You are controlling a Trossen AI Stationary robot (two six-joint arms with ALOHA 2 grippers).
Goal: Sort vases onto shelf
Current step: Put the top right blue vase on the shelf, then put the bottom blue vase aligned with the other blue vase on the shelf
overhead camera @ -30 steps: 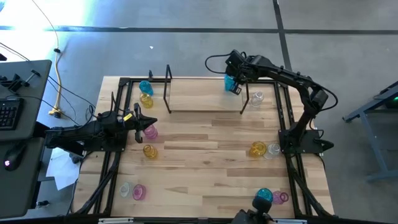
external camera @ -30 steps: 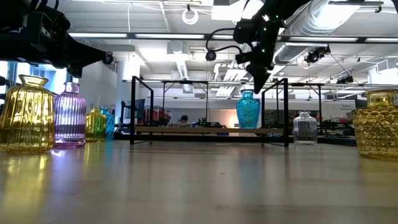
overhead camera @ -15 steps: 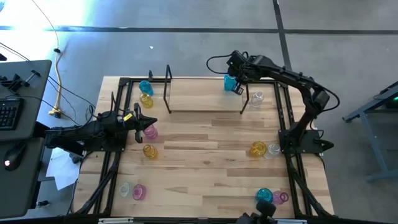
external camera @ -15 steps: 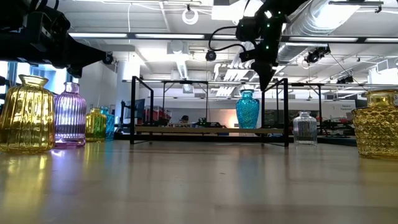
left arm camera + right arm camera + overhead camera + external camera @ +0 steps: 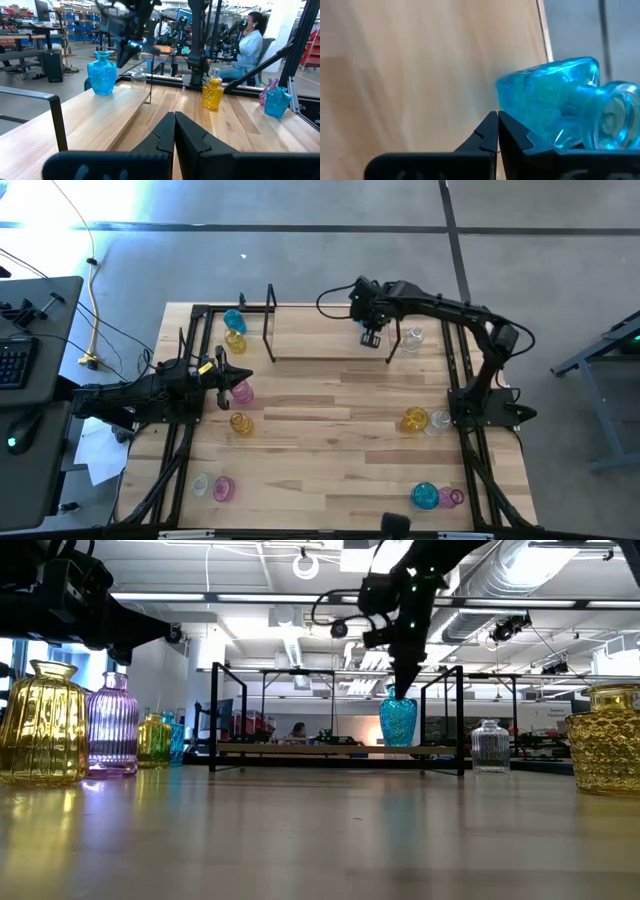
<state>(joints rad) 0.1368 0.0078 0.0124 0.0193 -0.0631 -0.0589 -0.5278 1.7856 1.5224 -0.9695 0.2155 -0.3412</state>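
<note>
A cyan-blue vase (image 5: 398,722) stands upright on its base at the right end of the shelf (image 5: 340,749). My right gripper (image 5: 400,690) is shut and points steeply down, its tips beside the vase's neck. In the right wrist view the tips (image 5: 497,117) sit next to the vase's body (image 5: 545,100). In the high view the right arm covers most of this vase. My left gripper (image 5: 243,374) waits shut at the table's left side, level, just far of a pink vase (image 5: 242,391). My right gripper's shut fingertips (image 5: 490,125) come down from above, close beside the blue vase's round body (image 5: 507,107). I cannot tell whether they touch it. The vase stands upright on the shelf board.
A clear vase (image 5: 413,337) stands by the shelf's right posts. Cyan (image 5: 234,320) and yellow (image 5: 235,340) vases sit far left, an amber one (image 5: 241,422) mid-left. Other pairs stand near left (image 5: 223,488), right (image 5: 415,420) and near right (image 5: 424,496). A person (image 5: 250,40) sits beyond the table.
My right gripper has swung toward the table's left edge and sunk a little, rolling at the wrist and staying shut. Its tips have gone from the right of the blue vase to beside its neck. The vase stays upright on the shelf.
</note>
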